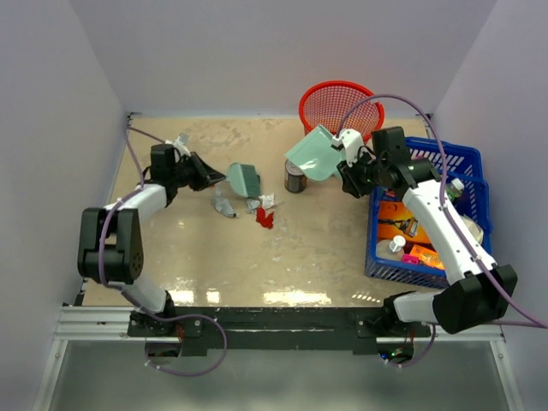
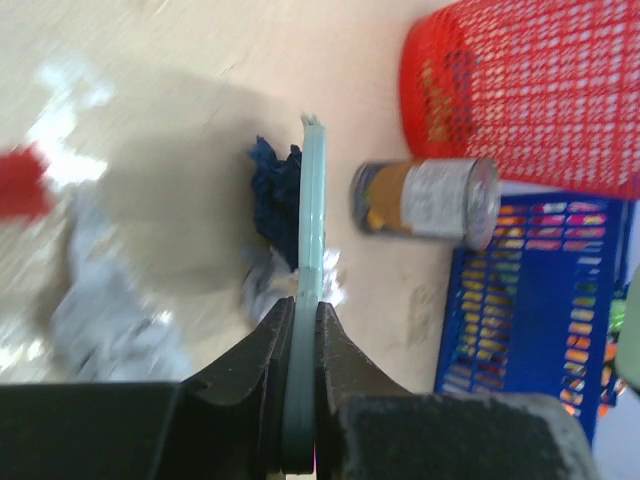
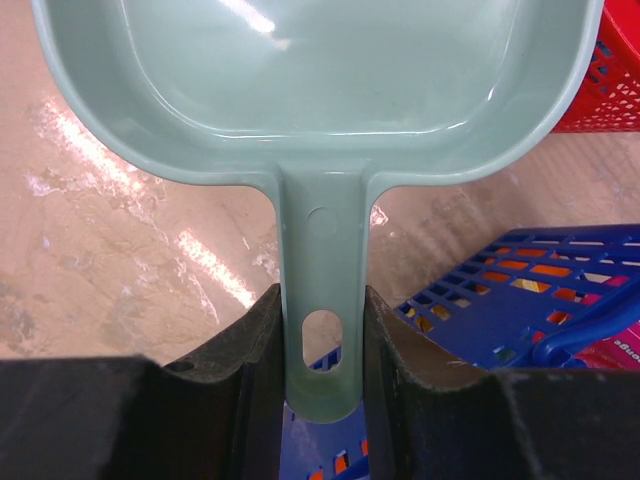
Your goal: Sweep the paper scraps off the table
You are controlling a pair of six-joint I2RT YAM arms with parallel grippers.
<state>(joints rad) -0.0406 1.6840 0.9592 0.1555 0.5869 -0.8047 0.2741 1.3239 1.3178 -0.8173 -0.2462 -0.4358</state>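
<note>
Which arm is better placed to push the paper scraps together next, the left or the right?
Left. The left gripper is shut on the green sweeper, whose blade stands right beside the paper scraps. The right gripper holds the dustpan farther away, near the red basket.

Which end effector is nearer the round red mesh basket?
Right. The right end effector is just in front of the basket; the left end effector is far to its left.
</note>
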